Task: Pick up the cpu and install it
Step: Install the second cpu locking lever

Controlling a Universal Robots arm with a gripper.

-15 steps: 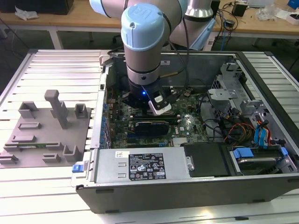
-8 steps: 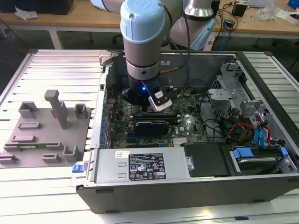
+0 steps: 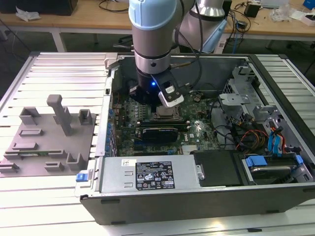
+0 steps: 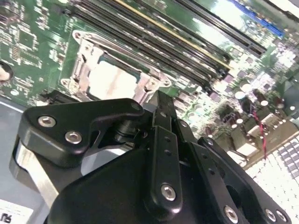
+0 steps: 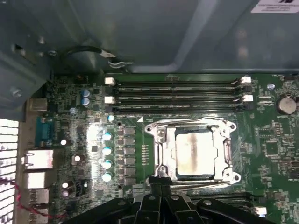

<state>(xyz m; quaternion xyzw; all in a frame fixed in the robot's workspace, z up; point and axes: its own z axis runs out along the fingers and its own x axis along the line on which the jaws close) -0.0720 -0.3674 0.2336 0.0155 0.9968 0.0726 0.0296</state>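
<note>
Inside the open computer case [image 3: 275,147], on the ribbed bench [image 3: 59,78]: the arm reaches down over the green motherboard [image 3: 197,130].
Hand [image 5: 158,184]: hangs just beside the socket's edge; in both wrist views its black fingers [image 4: 161,116] lie pressed together at the tips, with nothing between them.
Cpu [image 5: 195,153]: lies flat inside the metal-framed socket [image 5: 161,140], its pale silvery top facing up; in the second wrist view [image 4: 112,79] it shows just past the fingertips, apart from them.
Socket: the frame surrounds the chip on all sides; whether it is latched, I cannot tell.
Memory slots [image 5: 177,95]: four long dark rows run alongside the socket, on the side away from the hand.
Capacitors [image 5: 107,156]: a line of small blue-topped cans stands near the socket.
Grey fixture tray [image 3: 49,135]: sits on the bench toward the exterior view's left, outside the case, well apart from the arm, with upright blocks on it.
Power supply [image 3: 150,174]: a grey box along the near wall of the case in the exterior view.
</note>
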